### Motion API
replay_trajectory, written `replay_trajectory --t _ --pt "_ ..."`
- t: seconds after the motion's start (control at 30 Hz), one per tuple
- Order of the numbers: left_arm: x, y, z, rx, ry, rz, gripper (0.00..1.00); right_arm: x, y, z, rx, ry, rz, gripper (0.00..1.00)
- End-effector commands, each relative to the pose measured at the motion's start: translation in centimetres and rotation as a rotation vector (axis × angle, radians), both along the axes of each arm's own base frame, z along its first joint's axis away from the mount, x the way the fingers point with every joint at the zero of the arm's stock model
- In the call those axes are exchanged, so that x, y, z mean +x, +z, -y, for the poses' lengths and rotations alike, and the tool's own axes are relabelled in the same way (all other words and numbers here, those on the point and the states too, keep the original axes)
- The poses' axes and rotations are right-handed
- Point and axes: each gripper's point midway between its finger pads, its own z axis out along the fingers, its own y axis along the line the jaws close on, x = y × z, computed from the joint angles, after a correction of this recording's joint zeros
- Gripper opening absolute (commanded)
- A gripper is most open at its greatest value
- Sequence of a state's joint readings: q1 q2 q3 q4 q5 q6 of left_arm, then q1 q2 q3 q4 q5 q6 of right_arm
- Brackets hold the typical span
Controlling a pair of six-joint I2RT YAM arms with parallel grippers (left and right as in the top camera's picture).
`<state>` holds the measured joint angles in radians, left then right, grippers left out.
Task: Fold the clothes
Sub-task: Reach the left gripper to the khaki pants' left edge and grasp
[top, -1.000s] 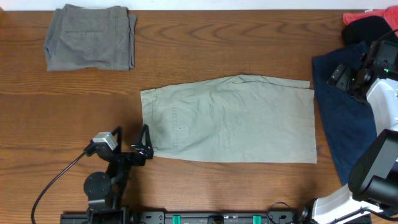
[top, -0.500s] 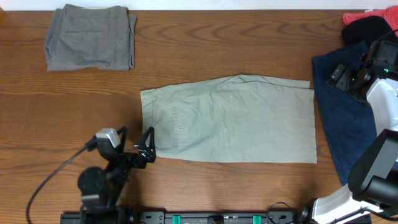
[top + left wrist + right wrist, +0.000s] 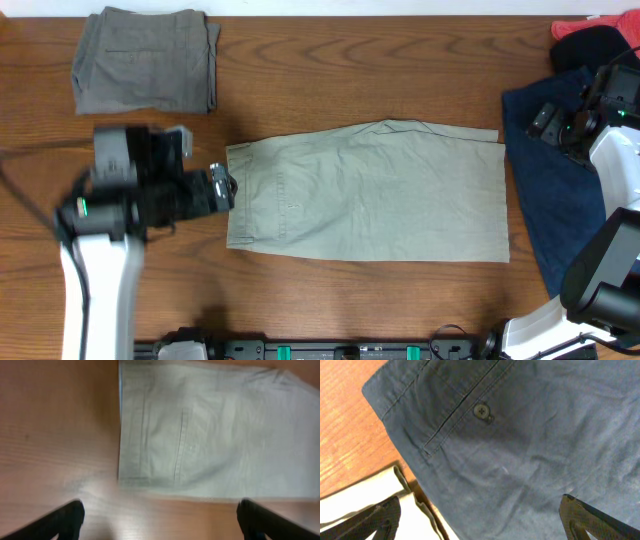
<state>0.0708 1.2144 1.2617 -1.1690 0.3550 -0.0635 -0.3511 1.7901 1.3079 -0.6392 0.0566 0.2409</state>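
Left fingers [image 3: 65, 519] and right fingers [image 3: 380, 516] both hover spread wide.

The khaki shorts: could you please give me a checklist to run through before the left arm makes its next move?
1. Khaki shorts lie flat and folded in half: ok.
2. Left end effector open, holding nothing: ok.
3. Left end effector beside the waistband edge; touching it: no.
4. Right end effector open over the navy garment: ok.
5. Navy garment apart from the shorts' right edge: cannot tell.
6. Folded grey garment apart from the shorts: ok.
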Motion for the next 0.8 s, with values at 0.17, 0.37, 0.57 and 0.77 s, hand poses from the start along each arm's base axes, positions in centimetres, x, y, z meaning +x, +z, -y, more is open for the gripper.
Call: replay_trajectory --t 0.17,0.37,0.57,0.77 --pt "4.4 -1.5 -0.5 0.023 -0.069 -0.105 0.98 0.2 1.3 0.3 -0.020 0.005 0.026 0.99" --pt "5.9 -4.3 -0.6 0.016 -0.069 -0.173 0.98 0.2 1.3 0.3 -0.021 0.005 0.026 0.99" --pt "6.6 -6.9 -0.6 0.004 -0.070 -0.243 0.98 0.2 1.3 0.3 -0.020 0.005 0.026 0.99" --pt "6.8 -9.8 -0.6 -0.004 -0.073 -0.327 0.98 0.2 1.3 0.3 -0.020 0.005 0.026 0.99"
